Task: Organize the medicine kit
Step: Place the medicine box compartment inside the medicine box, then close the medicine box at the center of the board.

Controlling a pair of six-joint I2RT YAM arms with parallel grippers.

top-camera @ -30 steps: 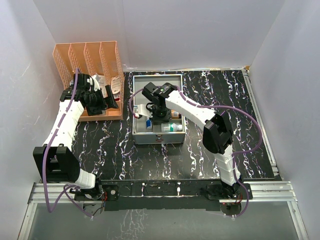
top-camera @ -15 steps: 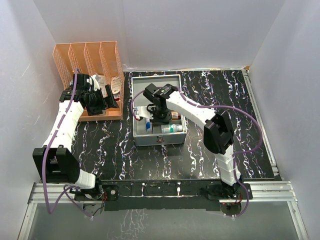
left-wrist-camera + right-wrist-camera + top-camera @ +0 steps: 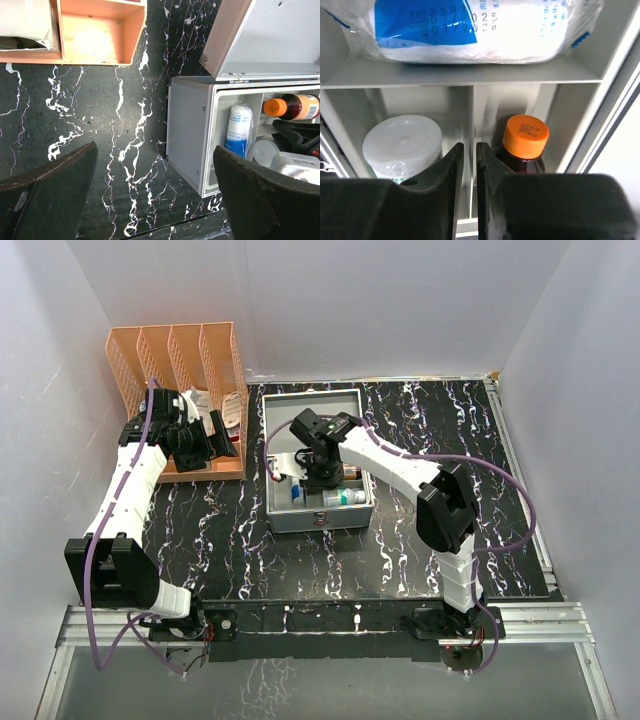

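Rightward we see the right elbow drift. The right gripper (image 3: 465, 150), slightly open and empty, noses into the medicine kit (image 3: 318, 516) beside the orange-capped bottle (image 3: 525, 136) (probably to straighten it). The left gripper (image 3: 155, 150) gapes idle.

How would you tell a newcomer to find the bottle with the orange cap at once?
Find the open silver medicine kit in the middle of the black marble table. Inside, one divider away from a white-lidded jar, is a dark brown bottle; it alone has an orange cap.
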